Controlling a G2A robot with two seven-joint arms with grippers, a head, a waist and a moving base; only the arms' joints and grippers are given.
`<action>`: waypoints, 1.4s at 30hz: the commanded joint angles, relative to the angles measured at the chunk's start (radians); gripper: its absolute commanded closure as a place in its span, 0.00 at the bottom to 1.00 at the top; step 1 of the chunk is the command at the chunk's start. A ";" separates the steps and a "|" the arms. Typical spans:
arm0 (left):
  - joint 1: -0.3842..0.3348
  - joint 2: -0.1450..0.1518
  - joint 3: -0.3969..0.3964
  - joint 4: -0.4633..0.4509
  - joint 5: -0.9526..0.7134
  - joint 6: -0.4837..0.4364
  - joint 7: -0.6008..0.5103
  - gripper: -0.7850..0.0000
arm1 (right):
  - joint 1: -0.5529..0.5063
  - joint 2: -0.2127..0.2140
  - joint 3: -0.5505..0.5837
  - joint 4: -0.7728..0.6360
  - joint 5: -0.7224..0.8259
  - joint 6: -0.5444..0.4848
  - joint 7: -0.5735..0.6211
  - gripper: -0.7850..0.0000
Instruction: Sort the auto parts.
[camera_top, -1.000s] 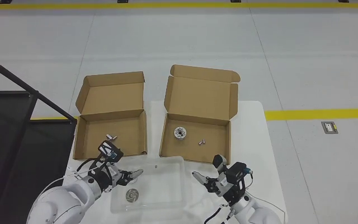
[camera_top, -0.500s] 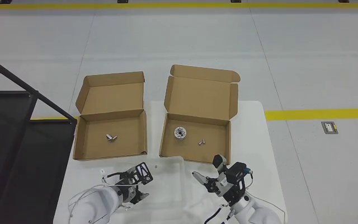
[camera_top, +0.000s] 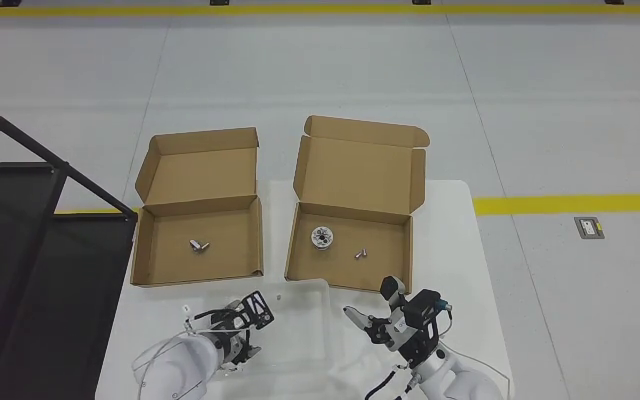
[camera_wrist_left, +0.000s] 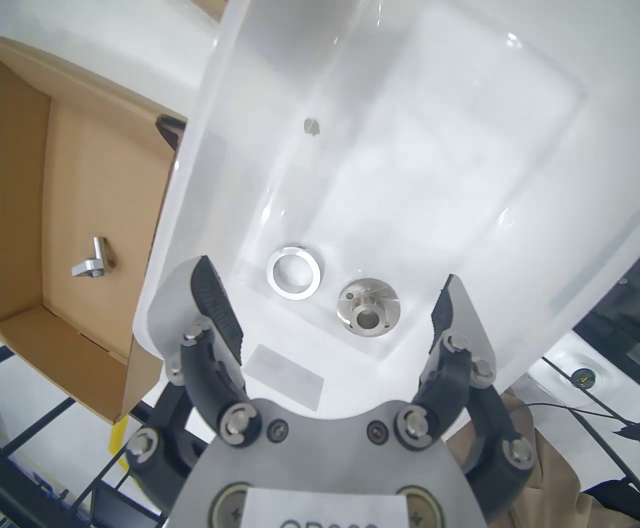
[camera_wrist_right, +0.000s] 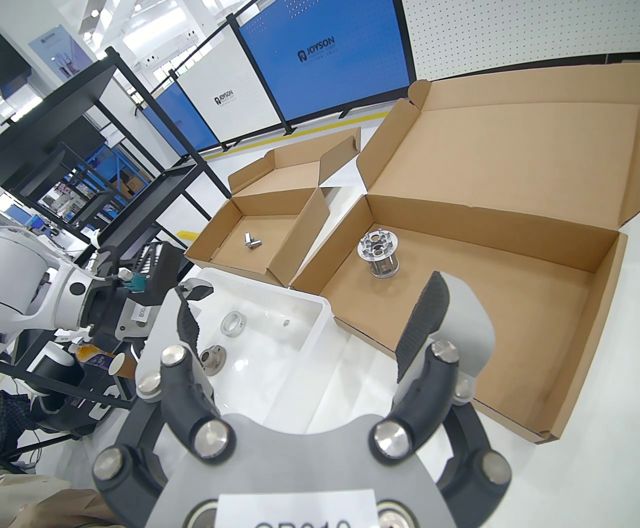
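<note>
Your left gripper (camera_wrist_left: 327, 290) has swung from the clear bin's (camera_wrist_left: 200, 125) left edge to hang over its near-left corner, while the right gripper (camera_wrist_right: 310, 320) has kept its place just off the bin's right side; both have their jaws spread wide and hold nothing. Under the left jaws, on the bin floor, lies the flanged hub (camera_wrist_left: 368, 313), boss upward, with the ring collar (camera_wrist_left: 293, 274) just beside it towards the bin's far wall and a small screw (camera_wrist_left: 311, 126) well apart, towards the far wall. Treat the hub as solid machined metal: stiff, probably dense for its bulk, and smooth enough to slip from the pads. You would likely do best to close across the flange rim, or on the raised boss if the flange sits too flat. The bin looks light and may slide if you nudge its wall
</note>
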 joint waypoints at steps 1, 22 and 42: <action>-0.013 -0.001 0.011 0.017 -0.008 0.004 -0.021 0.05 | 0.000 0.000 0.000 0.000 0.000 0.000 0.000 0.00; -0.213 -0.028 0.119 0.225 -0.090 0.188 -0.191 0.33 | 0.000 0.000 0.000 0.000 0.000 0.000 0.000 0.00; -0.241 -0.027 0.138 0.289 -0.067 0.194 -0.228 0.40 | 0.000 0.000 0.000 0.000 0.000 0.000 0.000 0.00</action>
